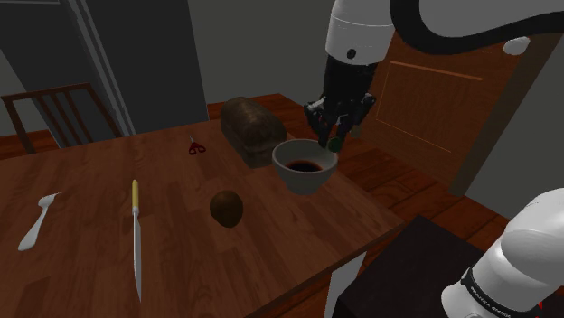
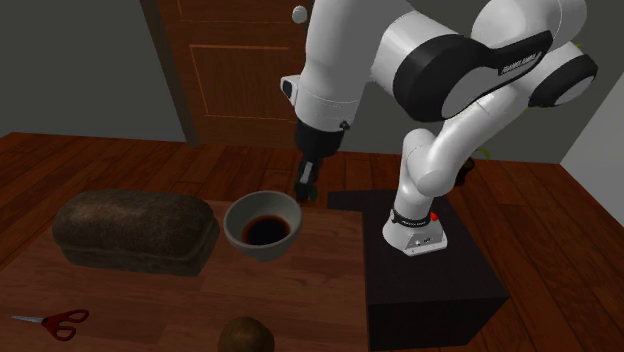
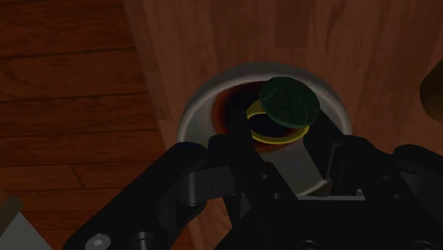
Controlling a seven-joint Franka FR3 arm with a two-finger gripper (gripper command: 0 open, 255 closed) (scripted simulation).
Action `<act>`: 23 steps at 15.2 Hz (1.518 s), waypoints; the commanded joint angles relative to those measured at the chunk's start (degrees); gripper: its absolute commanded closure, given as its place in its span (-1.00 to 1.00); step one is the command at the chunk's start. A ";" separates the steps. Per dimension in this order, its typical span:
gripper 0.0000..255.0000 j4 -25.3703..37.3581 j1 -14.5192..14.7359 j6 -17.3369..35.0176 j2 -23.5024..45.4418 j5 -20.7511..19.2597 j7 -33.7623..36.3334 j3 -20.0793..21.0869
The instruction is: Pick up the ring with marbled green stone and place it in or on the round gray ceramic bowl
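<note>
Bowl (image 3: 334,96): the near rim is hidden by the gripper (image 3: 277,142).
Ring (image 3: 287,103): the lower band shows between the fingers (image 3: 234,153).
Round brown thing (image 2: 245,335): it is cut off by the second exterior view's bottom edge.

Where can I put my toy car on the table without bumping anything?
Bare wood lies between the knife and the brown round thing, and between the white utensil and the scissors. It is crowded where the loaf sits beside the bowl, with the gripper holding the ring over it.
</note>
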 commanded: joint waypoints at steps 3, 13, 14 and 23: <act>1.00 5.51 -3.94 2.01 7.87 -3.58 -0.71 1.28; 1.00 4.45 -6.27 8.39 13.81 -6.49 -0.34 2.93; 1.00 3.67 -6.23 9.14 13.79 -6.45 -0.26 3.02; 1.00 -1.01 -6.04 13.94 13.95 -6.37 0.38 3.74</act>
